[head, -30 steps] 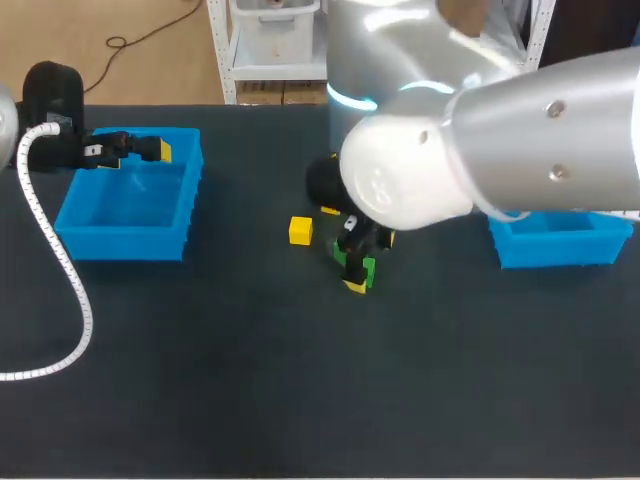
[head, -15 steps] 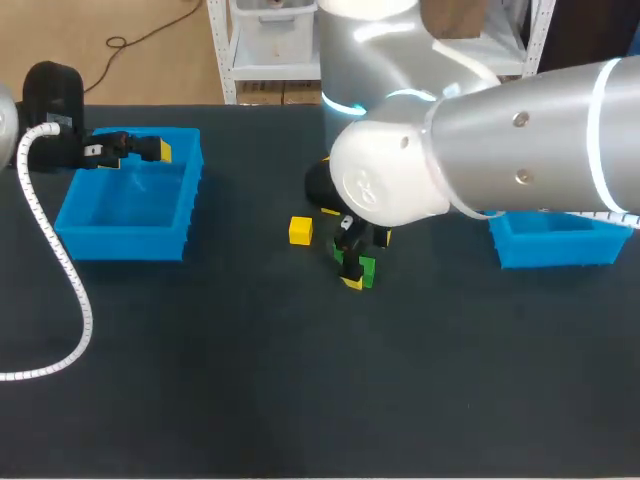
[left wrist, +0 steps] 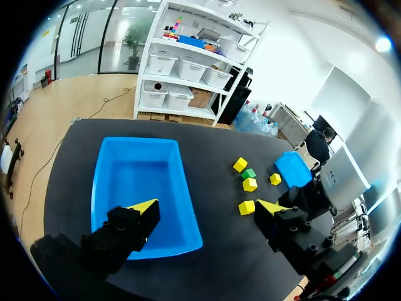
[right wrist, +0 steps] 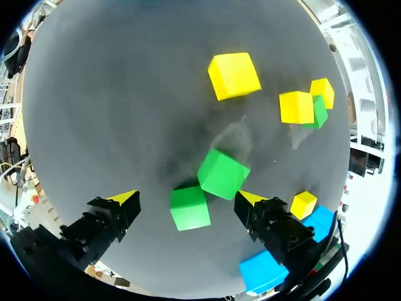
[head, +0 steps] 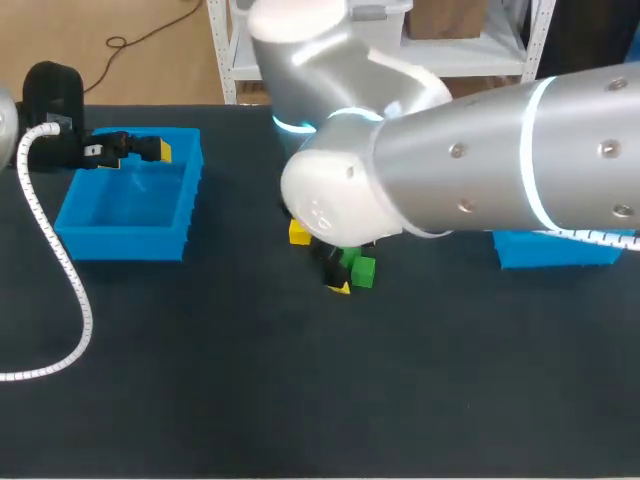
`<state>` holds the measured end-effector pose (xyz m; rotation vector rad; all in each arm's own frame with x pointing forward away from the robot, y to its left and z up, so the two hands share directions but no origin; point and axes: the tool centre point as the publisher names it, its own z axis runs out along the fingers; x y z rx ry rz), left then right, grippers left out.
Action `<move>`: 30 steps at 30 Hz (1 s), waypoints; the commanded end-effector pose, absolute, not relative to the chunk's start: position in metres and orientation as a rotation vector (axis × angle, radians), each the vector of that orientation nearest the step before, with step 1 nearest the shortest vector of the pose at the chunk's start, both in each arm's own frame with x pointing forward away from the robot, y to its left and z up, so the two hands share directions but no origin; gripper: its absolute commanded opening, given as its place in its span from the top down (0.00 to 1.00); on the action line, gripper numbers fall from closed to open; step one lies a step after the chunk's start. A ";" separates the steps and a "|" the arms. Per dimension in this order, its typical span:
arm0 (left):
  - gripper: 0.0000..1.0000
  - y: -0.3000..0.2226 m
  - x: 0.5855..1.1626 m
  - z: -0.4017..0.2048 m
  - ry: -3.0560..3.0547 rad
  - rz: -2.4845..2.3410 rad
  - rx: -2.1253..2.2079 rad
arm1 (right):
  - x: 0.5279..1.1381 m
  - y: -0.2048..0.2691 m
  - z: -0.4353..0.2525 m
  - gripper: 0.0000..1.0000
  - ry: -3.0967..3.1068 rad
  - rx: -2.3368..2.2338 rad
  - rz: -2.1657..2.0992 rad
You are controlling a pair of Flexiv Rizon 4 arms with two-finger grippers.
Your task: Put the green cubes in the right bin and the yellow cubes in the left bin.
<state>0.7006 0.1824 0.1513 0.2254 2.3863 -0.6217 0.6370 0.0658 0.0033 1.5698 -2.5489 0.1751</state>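
My right gripper [right wrist: 187,198] is open low over the table's middle, with two green cubes [right wrist: 222,173] [right wrist: 190,207] between its spread fingers and neither finger touching them. Ahead of it lie three yellow cubes [right wrist: 234,75] [right wrist: 296,106] [right wrist: 322,91], and a fourth yellow cube [right wrist: 303,204] lies beside it. From above, a green cube [head: 362,270] and a yellow cube [head: 298,234] show under the right arm. My left gripper [head: 130,150] [left wrist: 207,207] hangs open and empty over the left bin [head: 130,205] [left wrist: 138,182]. The right bin [head: 560,248] is largely hidden.
My right arm's bulky grey links [head: 450,160] cover the table's centre and right from above. A white coiled cable [head: 60,270] trails from the left arm past the left bin. Dark table surface lies bare toward the front edge.
My right arm has swung leftward over the table's middle, carrying its gripper slightly left beside the green cube. The left arm has kept still.
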 end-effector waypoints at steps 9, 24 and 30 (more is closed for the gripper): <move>0.00 0.184 0.700 0.150 2.377 -0.633 0.230 | 0.637 0.057 0.008 0.00 -2.636 1.463 0.155; 0.00 0.184 0.700 0.150 2.377 -0.633 0.230 | 0.629 0.047 0.017 0.00 -2.684 1.399 0.151; 0.00 0.184 0.700 0.150 2.377 -0.633 0.230 | 0.632 0.051 0.011 0.16 -2.654 1.409 0.114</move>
